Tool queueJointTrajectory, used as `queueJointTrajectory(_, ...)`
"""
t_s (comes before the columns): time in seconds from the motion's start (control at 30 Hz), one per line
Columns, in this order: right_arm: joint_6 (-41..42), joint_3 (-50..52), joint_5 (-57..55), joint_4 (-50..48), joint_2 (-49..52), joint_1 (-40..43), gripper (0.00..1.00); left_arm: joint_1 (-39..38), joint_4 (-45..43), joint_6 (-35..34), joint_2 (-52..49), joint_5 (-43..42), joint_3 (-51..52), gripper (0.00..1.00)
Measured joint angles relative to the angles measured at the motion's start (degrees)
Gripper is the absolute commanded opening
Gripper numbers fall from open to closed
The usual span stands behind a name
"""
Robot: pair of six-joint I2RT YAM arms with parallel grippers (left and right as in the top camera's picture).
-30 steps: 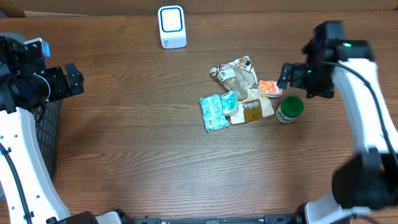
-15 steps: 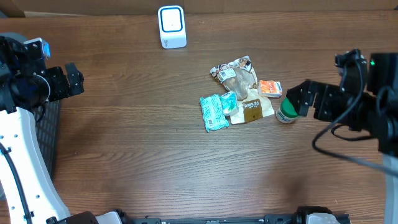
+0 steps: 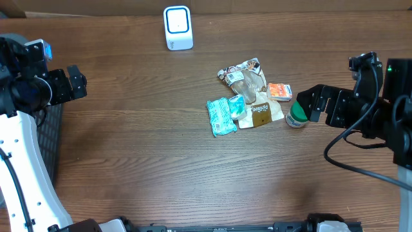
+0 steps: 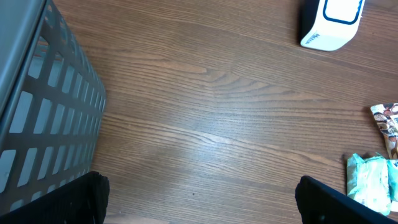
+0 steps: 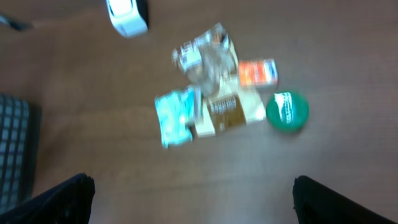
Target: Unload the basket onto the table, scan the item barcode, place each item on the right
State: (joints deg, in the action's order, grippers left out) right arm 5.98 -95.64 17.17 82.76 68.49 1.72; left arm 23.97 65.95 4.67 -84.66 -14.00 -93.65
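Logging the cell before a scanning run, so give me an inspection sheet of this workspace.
Surface: wood-grain table, no spills seen.
Job's things: white scanner at the far edge; loose pile of teal packet, crinkled wrapper, orange box, brown packet and green-lidded tub.
Clutter: nothing seen.
Grippers: left gripper, jaws open, empty; right gripper, jaws open, empty, high above the table.
Cables: black cable looping off the right arm.
Surroundings: grey slatted basket at the table's left.
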Motion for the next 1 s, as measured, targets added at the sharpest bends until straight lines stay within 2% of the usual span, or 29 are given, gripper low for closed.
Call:
queueJointTrajectory(0.2, -0.02, 15.63, -1.05, -19.21, -13.99, 0.00, 1.00, 0.00, 0.02, 0.02, 0.00, -0.02, 0.00, 0.99)
queueJointTrajectory(0.37, 0.00, 34.34, -3.10, -33.42, -32.00, 0.02, 1.00, 0.00, 0.00, 0.02, 0.00, 0.00, 0.00, 1.00)
queueJointTrajectory(0.67, 0.00, 61.96, -7.13, -59.52, -53.20, 0.20, 1.00, 0.00, 0.00, 0.00, 0.00, 0.04, 0.00, 0.99)
queueJointTrajectory(0.9, -0.02, 80.96, -7.52, -83.19, -61.64, 0.13, 1.00, 0.00, 0.00, 0.00, 0.00, 0.02, 0.00, 1.00)
queueJointTrajectory(1.0, 0.00, 87.34, -7.56, -87.76, -63.84, 0.00, 1.00, 0.00, -0.04, 0.02, 0.00, 0.02, 0.00, 0.99)
